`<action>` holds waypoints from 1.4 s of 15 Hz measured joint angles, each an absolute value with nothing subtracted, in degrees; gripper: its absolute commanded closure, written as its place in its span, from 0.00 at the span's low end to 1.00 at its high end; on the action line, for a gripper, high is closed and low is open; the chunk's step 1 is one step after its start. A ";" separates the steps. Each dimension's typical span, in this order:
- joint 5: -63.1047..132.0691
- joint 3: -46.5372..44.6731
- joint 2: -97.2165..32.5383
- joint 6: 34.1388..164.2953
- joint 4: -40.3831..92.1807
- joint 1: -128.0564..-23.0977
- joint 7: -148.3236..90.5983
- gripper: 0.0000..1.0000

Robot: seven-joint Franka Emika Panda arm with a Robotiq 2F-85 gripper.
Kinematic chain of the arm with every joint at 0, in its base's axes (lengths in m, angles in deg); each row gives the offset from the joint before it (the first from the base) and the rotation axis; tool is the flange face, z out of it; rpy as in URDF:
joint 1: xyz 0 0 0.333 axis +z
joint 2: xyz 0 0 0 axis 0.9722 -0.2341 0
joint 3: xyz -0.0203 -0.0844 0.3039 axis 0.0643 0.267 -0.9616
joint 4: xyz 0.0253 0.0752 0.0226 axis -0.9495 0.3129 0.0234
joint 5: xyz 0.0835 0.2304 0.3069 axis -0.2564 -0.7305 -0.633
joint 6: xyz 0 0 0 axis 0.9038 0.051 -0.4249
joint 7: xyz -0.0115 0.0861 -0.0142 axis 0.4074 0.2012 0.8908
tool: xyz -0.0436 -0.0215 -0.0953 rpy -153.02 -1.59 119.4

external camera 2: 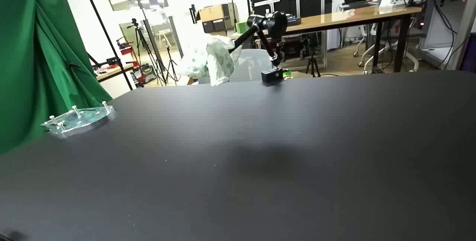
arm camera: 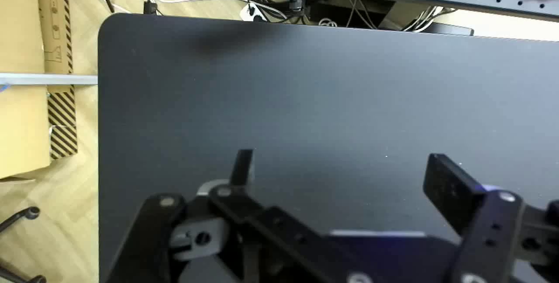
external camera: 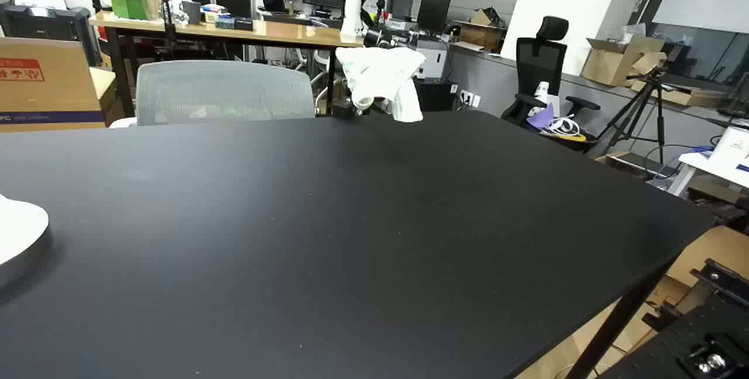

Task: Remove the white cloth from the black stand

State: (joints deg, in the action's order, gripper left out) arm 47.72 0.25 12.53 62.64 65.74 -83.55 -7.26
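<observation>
gripper (arm camera: 342, 169) | black jointed links (arm camera: 493, 224) | round silver screws (arm camera: 507, 196) | grey bracket (arm camera: 215, 230), dark hole (arm camera: 202, 238) | blocky black fingertips (arm camera: 452, 191)

Between nine and ten o'clock in an exterior view, a cardboard box (external camera: 52, 95) showed "PC" on its blue band (external camera: 55, 117); symbols on its red label (external camera: 21, 70) were too small to read.

The black stand (external camera 2: 266, 44) rises at upper centre, at the far edge of the bench (external camera 2: 256, 151) filling the lower frame. The white cloth (external camera 2: 219, 62), patterned with pale green, hangs from the stand's left end, in front of a grey chair back (external camera 2: 256, 67). At left, a clear plate (external camera 2: 87, 118) with upright screws sits on the bench; a green curtain (external camera 2: 33, 58) hangs down the left edge.
</observation>
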 measured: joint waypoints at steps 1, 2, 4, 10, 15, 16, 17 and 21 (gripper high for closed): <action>47.72 0.25 12.50 62.67 65.74 -83.55 -7.26 0.00; 47.72 0.25 12.50 62.67 65.73 -83.55 -7.26 0.00; 47.72 0.25 12.50 62.68 65.73 -83.55 -7.26 0.00; 47.72 0.25 12.51 62.68 65.73 -83.55 -7.26 0.00; 47.72 0.58 11.99 63.26 65.74 -82.77 -6.56 0.00; 47.73 0.70 11.32 64.52 65.79 -82.29 -5.93 0.00; 47.74 0.76 10.33 66.73 65.97 -81.76 -5.41 0.00; 47.76 0.67 4.28 79.63 67.46 -79.56 -4.72 0.00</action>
State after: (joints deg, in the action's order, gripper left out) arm 47.76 0.67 4.28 79.63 67.46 -79.56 -4.72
